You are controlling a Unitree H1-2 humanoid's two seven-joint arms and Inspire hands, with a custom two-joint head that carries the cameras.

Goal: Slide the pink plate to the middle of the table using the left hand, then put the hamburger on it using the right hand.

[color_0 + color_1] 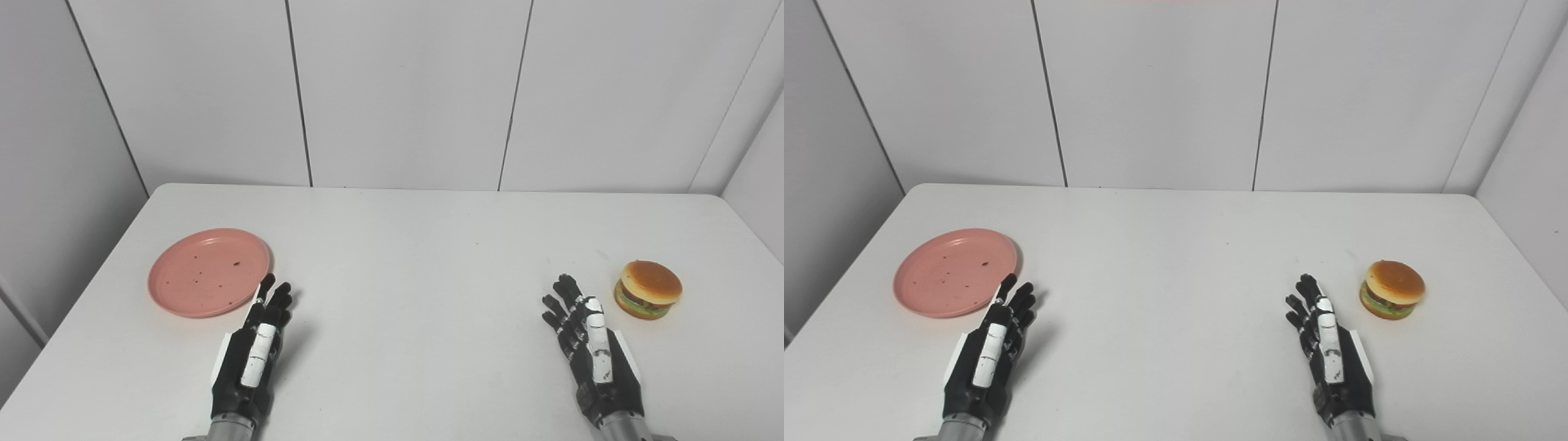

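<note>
A pink plate (209,272) with a few dark specks lies flat on the left part of the white table (404,257). My left hand (254,352) rests just right of and nearer than the plate, fingers stretched out and apart, holding nothing; its fingertips almost reach the plate's near-right rim. A hamburger (648,289) with lettuce and a brown bun sits on the right part of the table. My right hand (591,355) lies left of and a little nearer than the hamburger, fingers extended, holding nothing and not touching it.
Grey wall panels (404,92) close off the table's back and both sides. The table's left edge (92,288) runs close beside the plate, and its right edge lies a short way past the hamburger.
</note>
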